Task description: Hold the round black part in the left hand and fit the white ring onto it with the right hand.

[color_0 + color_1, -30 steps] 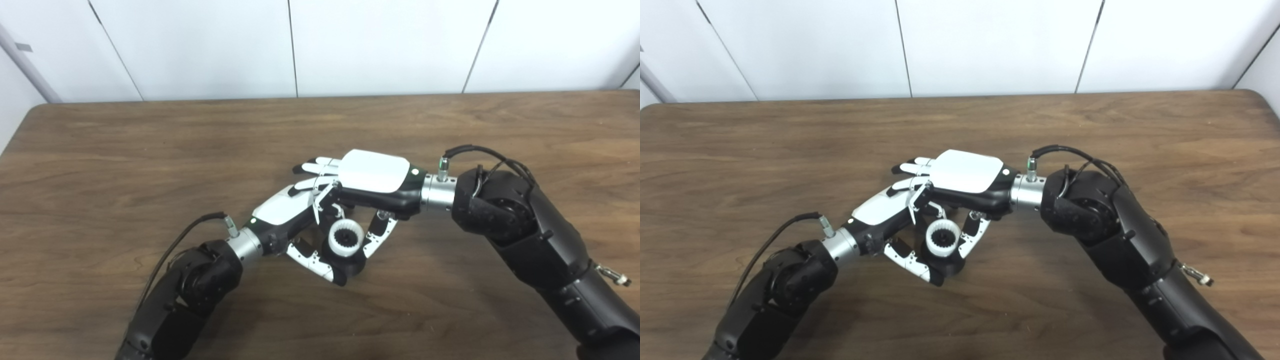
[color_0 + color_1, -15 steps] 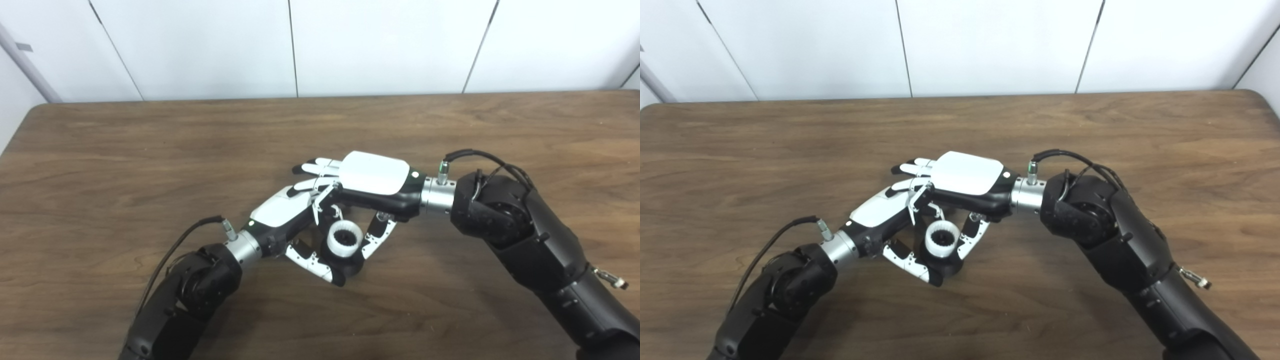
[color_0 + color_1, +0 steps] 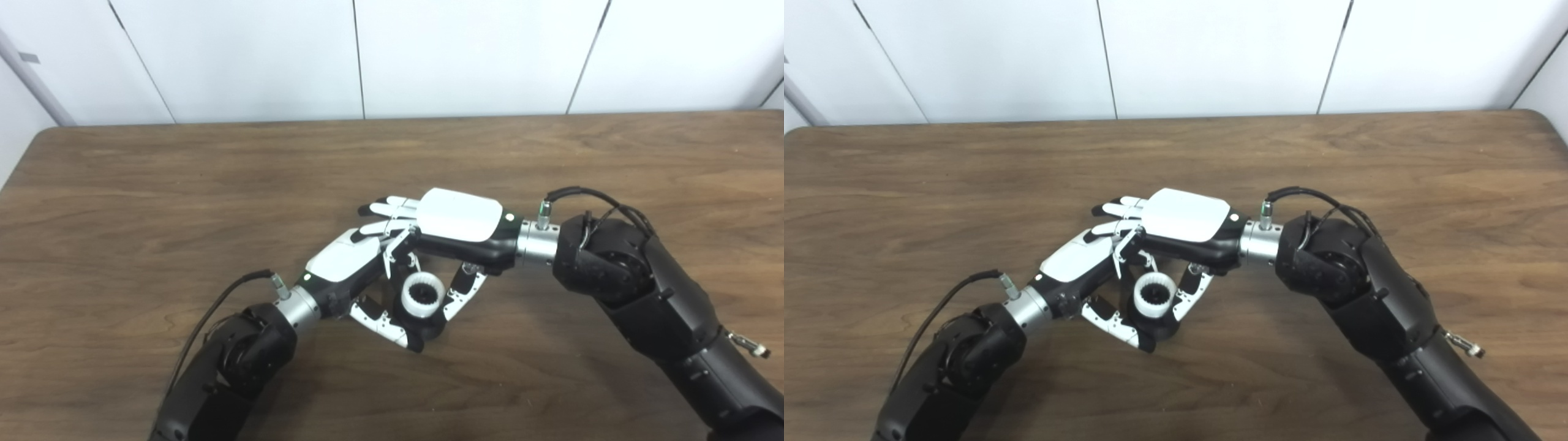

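I have both hands meeting low over the middle of the brown wooden table, in front of the white panelled wall. My left hand comes in from the lower left with its thumb curled under and round the round black part, which it grips from below. The white ring sits on top of that black part, its toothed opening facing up toward my cameras. My right hand reaches in from the right, palm down, lying across the left hand's fingers; its thumb presses against the ring's right side, so it pinches the ring, with its index finger bent down toward the ring's left side, though its other fingertips stretch out past it, apart from the ring
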Robot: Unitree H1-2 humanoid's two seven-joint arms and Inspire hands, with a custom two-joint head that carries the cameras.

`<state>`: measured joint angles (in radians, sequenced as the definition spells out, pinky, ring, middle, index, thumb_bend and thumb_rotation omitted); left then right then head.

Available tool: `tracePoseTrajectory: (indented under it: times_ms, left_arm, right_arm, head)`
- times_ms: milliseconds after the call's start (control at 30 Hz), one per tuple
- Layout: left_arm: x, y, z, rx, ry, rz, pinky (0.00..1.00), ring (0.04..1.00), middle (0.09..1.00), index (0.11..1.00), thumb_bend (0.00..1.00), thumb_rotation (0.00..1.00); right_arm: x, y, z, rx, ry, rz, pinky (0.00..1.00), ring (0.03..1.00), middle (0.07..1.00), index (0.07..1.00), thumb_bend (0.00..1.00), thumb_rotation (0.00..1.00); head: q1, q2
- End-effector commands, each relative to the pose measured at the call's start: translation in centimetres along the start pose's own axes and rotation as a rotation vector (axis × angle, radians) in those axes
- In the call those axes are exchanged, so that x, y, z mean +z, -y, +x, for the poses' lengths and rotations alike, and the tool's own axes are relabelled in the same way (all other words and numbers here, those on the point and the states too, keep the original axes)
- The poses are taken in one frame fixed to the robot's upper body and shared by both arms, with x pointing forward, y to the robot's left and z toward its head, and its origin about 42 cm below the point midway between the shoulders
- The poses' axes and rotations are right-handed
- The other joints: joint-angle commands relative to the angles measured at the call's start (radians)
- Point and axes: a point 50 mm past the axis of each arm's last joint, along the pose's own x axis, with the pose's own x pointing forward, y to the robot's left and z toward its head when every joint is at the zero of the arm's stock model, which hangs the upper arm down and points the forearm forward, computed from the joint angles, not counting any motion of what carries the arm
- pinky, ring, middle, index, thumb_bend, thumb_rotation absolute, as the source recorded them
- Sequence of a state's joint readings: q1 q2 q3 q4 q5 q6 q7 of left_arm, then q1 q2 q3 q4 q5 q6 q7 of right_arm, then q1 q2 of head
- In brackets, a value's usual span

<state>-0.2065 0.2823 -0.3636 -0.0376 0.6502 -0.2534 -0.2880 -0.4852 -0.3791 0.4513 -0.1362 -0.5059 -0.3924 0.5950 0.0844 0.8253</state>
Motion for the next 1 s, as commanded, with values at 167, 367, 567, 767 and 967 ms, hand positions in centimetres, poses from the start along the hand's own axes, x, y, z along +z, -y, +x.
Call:
tracePoseTrajectory:
  times_ms: [167,367,567,767,967]
  left_arm:
    - [1.64,-1.76,1.26,0.120,0.097,0.016,1.00,1.000,0.862,0.480,0.52,0.06]
    - [1.63,-1.54,1.46,0.134,0.104,0.015,1.00,1.000,0.855,0.479,0.52,0.05]
    - [1.67,-1.59,1.60,0.131,0.097,0.027,1.00,1.000,0.870,0.478,0.52,0.05]
    - [1.69,-1.60,1.63,0.139,0.098,0.032,1.00,1.000,0.868,0.478,0.52,0.05]
    - [1.30,-1.61,1.65,0.144,0.099,0.032,1.00,1.000,0.874,0.478,0.52,0.05]
  right_arm:
    - [0.15,0.14,-0.31,-0.016,0.008,-0.018,1.00,1.000,0.907,0.481,0.53,0.14]
    - [0.07,0.08,-0.52,-0.012,0.006,-0.028,1.00,1.000,0.920,0.485,0.53,0.15]
    - [0.12,0.29,-0.60,0.012,-0.001,-0.038,1.00,1.000,0.940,0.489,0.52,0.15]
    - [0.17,0.42,-0.70,0.022,0.002,-0.041,1.00,1.000,0.952,0.491,0.52,0.15]
    - [0.20,0.56,-0.77,0.018,-0.001,-0.036,1.00,1.000,0.971,0.492,0.52,0.15]
  head:
    - [0.002,-0.002]
    - [0.002,-0.006]
    - [0.005,-0.008]
    - [0.005,-0.007]
    - [0.007,-0.007]
